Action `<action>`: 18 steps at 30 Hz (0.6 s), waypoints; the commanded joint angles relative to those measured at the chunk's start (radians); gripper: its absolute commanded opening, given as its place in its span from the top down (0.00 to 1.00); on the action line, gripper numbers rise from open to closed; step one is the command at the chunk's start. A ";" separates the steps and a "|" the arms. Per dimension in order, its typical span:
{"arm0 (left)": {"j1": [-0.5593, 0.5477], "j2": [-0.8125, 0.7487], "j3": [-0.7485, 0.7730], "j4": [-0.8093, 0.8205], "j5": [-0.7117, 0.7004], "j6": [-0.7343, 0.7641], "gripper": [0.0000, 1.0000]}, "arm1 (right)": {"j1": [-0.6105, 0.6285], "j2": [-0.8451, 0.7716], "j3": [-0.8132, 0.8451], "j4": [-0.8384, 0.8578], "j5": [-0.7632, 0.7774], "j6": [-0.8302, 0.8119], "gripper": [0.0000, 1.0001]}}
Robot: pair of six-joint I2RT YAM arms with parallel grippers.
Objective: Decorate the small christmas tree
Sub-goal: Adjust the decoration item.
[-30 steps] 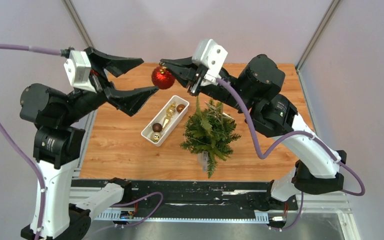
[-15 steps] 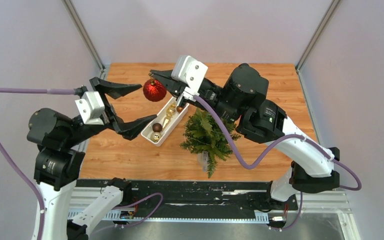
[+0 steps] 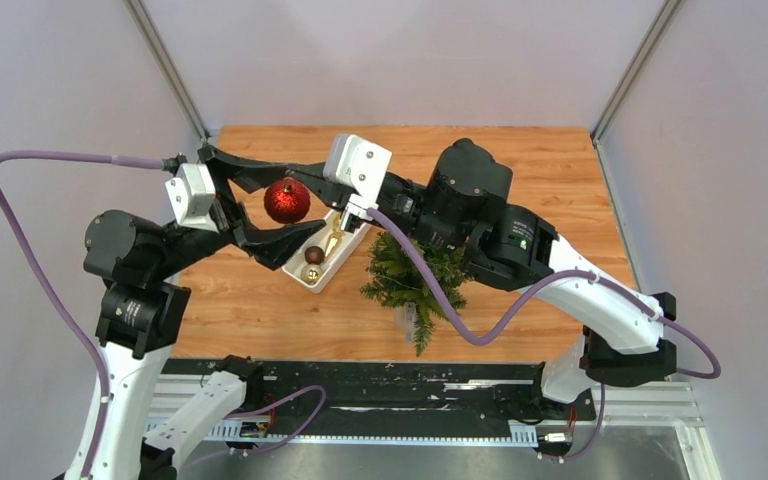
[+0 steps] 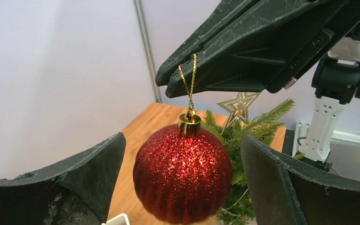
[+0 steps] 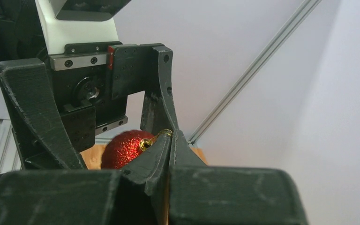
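A red glitter bauble (image 3: 287,200) hangs by its gold loop from my right gripper (image 3: 300,182), which is shut on the loop above the white tray (image 3: 294,268). In the left wrist view the bauble (image 4: 183,174) hangs between my open left fingers (image 4: 93,173), apart from both. My left gripper (image 3: 278,208) stands open around the bauble. In the right wrist view the bauble (image 5: 122,149) shows behind my closed fingertips (image 5: 168,140). The small christmas tree (image 3: 420,275) stands right of the tray, with a gold star (image 4: 238,106) on it.
The white tray holds a brown ball (image 3: 313,254), gold ornaments (image 3: 334,232) and others partly hidden under the arms. The right arm (image 3: 480,225) reaches over the tree's top. Grey walls with metal posts close in the wooden table (image 3: 250,300).
My right gripper carried the red bauble leftward and nearer. My left gripper moved down, and its open fingers came around the bauble.
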 commanded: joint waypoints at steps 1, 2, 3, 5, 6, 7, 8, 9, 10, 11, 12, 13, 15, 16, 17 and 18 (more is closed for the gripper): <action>0.005 -0.003 -0.016 0.084 0.042 -0.042 0.00 | 0.006 -0.024 0.005 0.064 -0.024 0.014 1.00; 0.005 -0.003 -0.020 0.085 0.043 -0.044 0.00 | 0.006 -0.024 0.004 0.067 -0.024 0.014 1.00; 0.005 -0.004 -0.029 0.094 0.047 -0.046 0.00 | 0.006 -0.024 0.004 0.068 -0.024 0.014 1.00; 0.005 -0.006 -0.042 0.116 0.060 -0.054 0.06 | 0.005 -0.025 0.003 0.071 -0.025 0.013 1.00; 0.005 -0.007 -0.048 0.125 0.069 -0.063 0.11 | 0.006 -0.026 0.001 0.073 -0.025 0.014 1.00; 0.005 -0.007 -0.049 0.141 0.072 -0.068 0.13 | 0.006 -0.027 0.001 0.072 -0.025 0.014 1.00; 0.005 -0.006 -0.048 0.152 0.074 -0.077 0.16 | 0.006 -0.028 -0.001 0.074 -0.025 0.014 1.00; 0.005 -0.005 -0.047 0.155 0.075 -0.079 0.18 | 0.006 -0.029 -0.003 0.074 -0.024 0.013 1.00; 0.005 -0.004 -0.047 0.159 0.072 -0.086 0.19 | 0.006 -0.031 -0.006 0.074 -0.023 0.012 1.00; 0.005 -0.004 -0.046 0.160 0.070 -0.092 0.19 | 0.005 -0.031 -0.008 0.074 -0.020 0.012 1.00; 0.005 -0.003 -0.045 0.160 0.069 -0.100 0.18 | 0.005 -0.031 -0.011 0.074 -0.018 0.011 1.00; 0.005 -0.004 -0.044 0.160 0.069 -0.103 0.15 | 0.005 -0.033 -0.014 0.073 -0.015 0.011 1.00; 0.005 -0.003 -0.043 0.164 0.067 -0.112 0.11 | 0.005 -0.036 -0.024 0.075 -0.010 0.007 1.00; 0.005 -0.004 -0.040 0.167 0.066 -0.117 0.10 | 0.005 -0.039 -0.028 0.076 -0.008 0.004 1.00; 0.005 -0.003 -0.037 0.167 0.067 -0.118 0.09 | 0.005 -0.043 -0.031 0.076 -0.007 0.002 1.00; 0.005 -0.002 -0.034 0.167 0.070 -0.120 0.09 | 0.005 -0.045 -0.033 0.076 -0.005 0.001 1.00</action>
